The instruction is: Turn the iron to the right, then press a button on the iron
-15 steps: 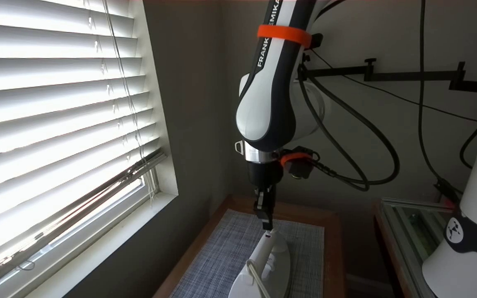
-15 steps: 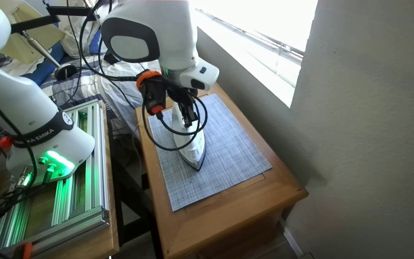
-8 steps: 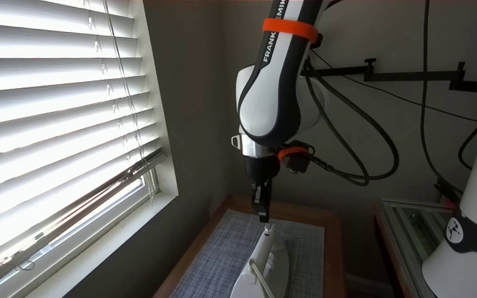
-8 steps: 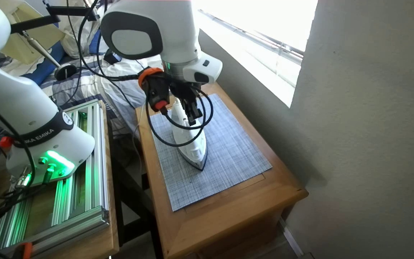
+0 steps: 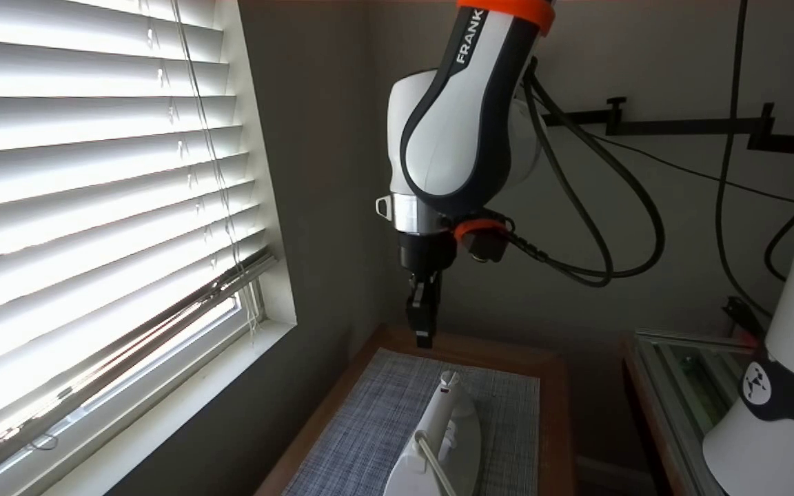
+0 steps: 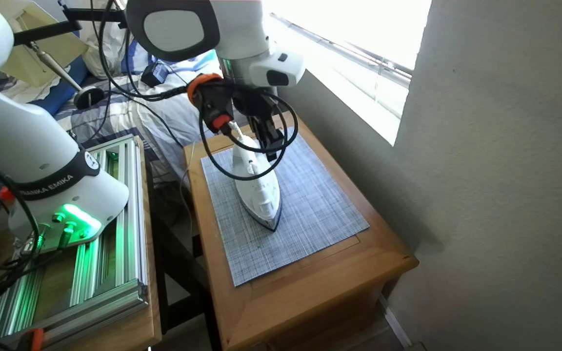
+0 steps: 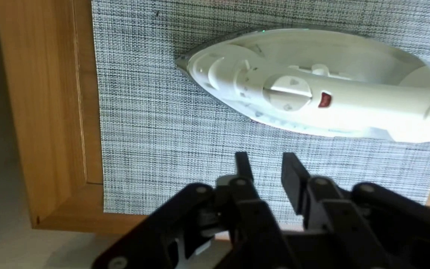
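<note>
gripper [image 7: 265, 157] spread, empty, above mat [image 7: 185, 160], off to side of iron [image 7: 312, 84], which sits sole-down there. lowered here, likely misses red patch [image 7: 325, 100], maybe button; glancing push on handle [image 7: 375, 99] could skid iron.

Open air separates my gripper [image 7: 265, 154] from the iron [image 7: 314, 84]. On the side towards the wall [image 6: 481, 170], a bare strip of woven mat [image 7: 155, 168] leaves room for passage, while the iron's body and raised handle [image 7: 379, 102] obstruct any low crossing. The same wall closes off one edge of the wooden table [image 6: 310, 292]; on the opposite side, my looped cable [image 5: 660, 238] hangs beside the wrist [image 5: 426, 251], narrowing sideways clearance.
</note>
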`<state>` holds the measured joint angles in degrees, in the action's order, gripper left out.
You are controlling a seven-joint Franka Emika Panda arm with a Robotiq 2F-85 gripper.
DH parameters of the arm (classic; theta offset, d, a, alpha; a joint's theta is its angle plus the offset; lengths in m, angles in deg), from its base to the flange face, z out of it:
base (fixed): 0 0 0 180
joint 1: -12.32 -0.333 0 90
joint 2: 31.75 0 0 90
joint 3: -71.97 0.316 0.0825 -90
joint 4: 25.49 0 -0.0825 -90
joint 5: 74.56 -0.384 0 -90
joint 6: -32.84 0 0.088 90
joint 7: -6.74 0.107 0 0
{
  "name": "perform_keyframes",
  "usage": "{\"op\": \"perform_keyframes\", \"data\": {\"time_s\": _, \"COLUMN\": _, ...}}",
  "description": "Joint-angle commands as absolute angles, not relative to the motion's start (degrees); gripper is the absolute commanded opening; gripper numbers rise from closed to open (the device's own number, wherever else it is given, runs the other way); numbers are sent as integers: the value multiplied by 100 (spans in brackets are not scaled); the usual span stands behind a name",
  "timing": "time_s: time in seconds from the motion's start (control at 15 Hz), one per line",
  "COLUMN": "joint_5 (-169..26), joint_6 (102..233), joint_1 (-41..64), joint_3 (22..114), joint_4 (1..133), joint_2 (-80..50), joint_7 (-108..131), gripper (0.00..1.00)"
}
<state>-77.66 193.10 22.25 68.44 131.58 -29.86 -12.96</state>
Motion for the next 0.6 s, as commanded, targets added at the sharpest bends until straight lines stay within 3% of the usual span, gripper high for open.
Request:
{"op": "perform_keyframes", "data": {"time_s": 0.0, "joint_5": -7658, "joint_6": 18990, "joint_1": 2103, "joint_3": 6740, "joint_4": 13214, "joint_2": -3511, "joint_7": -1154, "gripper": 61}}
{"op": "perform_keyframes", "data": {"time_s": 0.33, "joint_5": -7281, "joint_6": 18318, "joint_1": 2077, "joint_3": 6742, "joint_4": 13241, "joint_2": -4206, "joint_7": -754, "gripper": 96}}
{"op": "perform_keyframes", "data": {"time_s": 0.53, "joint_5": -6961, "joint_6": 17874, "joint_1": 2097, "joint_3": 6808, "joint_4": 13214, "joint_2": -4647, "joint_7": -410, "gripper": 100}}
